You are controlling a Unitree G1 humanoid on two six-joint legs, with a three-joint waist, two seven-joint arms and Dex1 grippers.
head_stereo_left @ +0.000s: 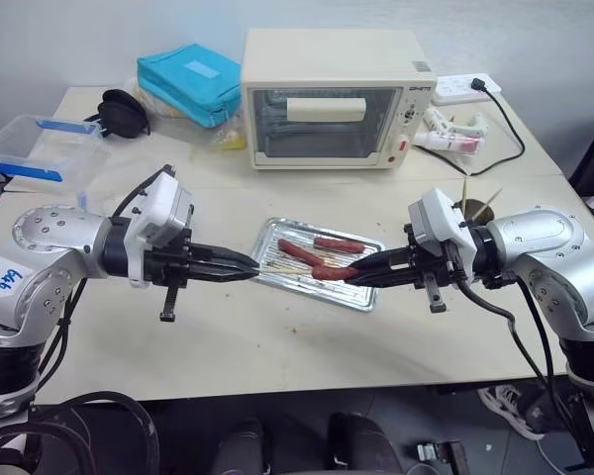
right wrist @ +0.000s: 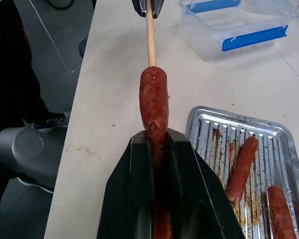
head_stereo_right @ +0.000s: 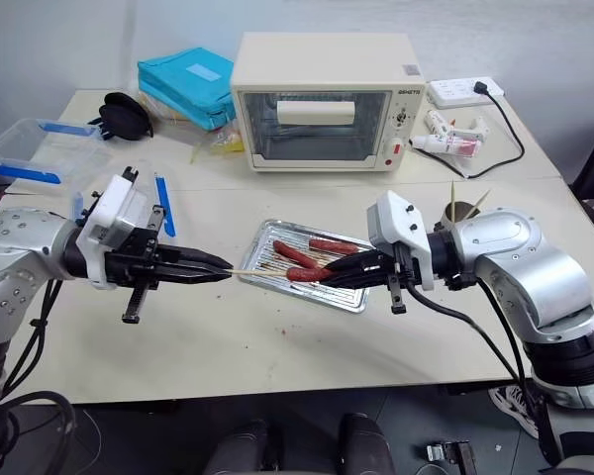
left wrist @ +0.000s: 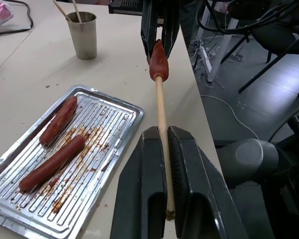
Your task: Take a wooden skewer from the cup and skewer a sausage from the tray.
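Left wrist view: skewer (left wrist: 161, 117) tip in sausage (left wrist: 158, 59), both gripped.

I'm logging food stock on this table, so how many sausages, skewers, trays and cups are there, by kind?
Sausages: 3, two on the tray and one sausage held by the right tool
Wooden skewers: 3, one wooden skewer in the left tool, two in the cup
Trays: 1
Cups: 1
Total: 8
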